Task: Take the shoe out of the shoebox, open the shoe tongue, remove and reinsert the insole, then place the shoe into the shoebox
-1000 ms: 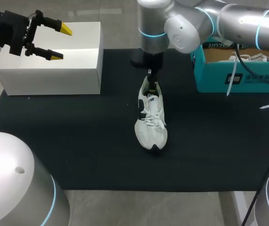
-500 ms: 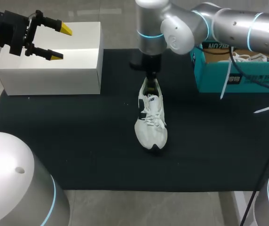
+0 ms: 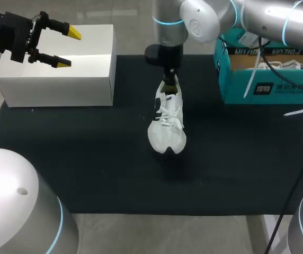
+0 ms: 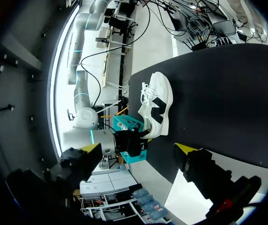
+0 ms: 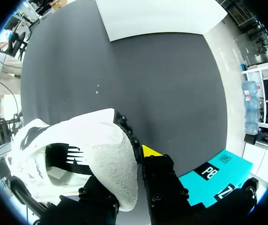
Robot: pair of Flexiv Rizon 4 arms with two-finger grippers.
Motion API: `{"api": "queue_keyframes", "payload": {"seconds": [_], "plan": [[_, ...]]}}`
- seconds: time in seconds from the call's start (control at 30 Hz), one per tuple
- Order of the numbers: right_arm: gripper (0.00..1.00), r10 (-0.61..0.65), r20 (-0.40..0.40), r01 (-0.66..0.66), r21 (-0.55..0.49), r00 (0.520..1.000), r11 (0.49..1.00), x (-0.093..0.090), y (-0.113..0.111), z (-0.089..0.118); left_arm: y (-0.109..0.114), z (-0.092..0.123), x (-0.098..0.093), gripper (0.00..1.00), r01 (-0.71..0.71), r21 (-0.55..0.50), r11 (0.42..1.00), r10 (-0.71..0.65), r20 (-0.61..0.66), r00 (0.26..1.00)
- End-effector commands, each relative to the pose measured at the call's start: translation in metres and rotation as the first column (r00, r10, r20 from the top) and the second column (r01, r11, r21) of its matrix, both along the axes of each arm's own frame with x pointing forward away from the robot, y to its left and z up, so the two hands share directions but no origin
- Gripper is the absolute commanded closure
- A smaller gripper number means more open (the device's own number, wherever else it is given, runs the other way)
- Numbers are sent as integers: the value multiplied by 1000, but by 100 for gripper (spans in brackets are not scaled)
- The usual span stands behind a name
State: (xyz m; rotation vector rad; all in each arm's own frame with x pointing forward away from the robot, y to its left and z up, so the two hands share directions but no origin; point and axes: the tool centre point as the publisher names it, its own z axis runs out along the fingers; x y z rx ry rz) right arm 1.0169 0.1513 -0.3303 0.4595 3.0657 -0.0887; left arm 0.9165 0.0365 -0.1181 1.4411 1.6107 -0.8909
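While the right arm (image 3: pixel 268 18) comes in from about 2 o'clock and reaches past the middle of the table, its wrist is turned straight down over the heel of the white shoe (image 3: pixel 167 124). The right gripper (image 3: pixel 169 79) is clamped on the heel collar. In the right wrist view you can see the padded heel edge squeezed between the two black fingers, with one yellow tip showing on the outside and the other hidden by the fabric.

The shoe sits near the centre of the black mat (image 3: pixel 88 159). Its heel is up at 12 o'clock in the grip and its toe hangs down toward 6 o'clock. The laces are on top and there's a dark shadow on the mat just under the toe. It looks like it's hanging off the mat, but I can't tell for sure whether the toe touches.

The teal shoebox (image 3: pixel 278 84) is over at 2 o'clock, well apart from the shoe, with its top open.

The left gripper (image 3: pixel 69 48) is parked at 10 o'clock above the white box (image 3: pixel 88 79). Its fingers point toward 3 o'clock and are spread wide with nothing in them. From the left wrist view the shoe is way out ahead of those open fingers.
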Motion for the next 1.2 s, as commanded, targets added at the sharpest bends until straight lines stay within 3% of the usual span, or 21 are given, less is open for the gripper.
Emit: {"api": "queue_keyframes", "payload": {"seconds": [0.03,0.23,0.43,1.03,1.2], "plan": [[100,41,5,-41,-7,999,999,-12,-15,89,0,1,0,0,0,4,1000,0,0,1000],[100,103,8,-103,-16,995,995,-4,-25,154,0,1,0,0,0,4,1000,0,0,1000],[100,112,35,-110,-31,993,993,2,-32,189,0,1,0,0,0,4,1000,0,0,1000],[100,105,62,-104,-15,993,994,4,-30,194,0,1,0,0,0,4,1000,0,0,1000],[100,70,85,-67,-35,994,997,16,-77,195,0,1,0,0,0,4,1000,0,0,1000]]}}
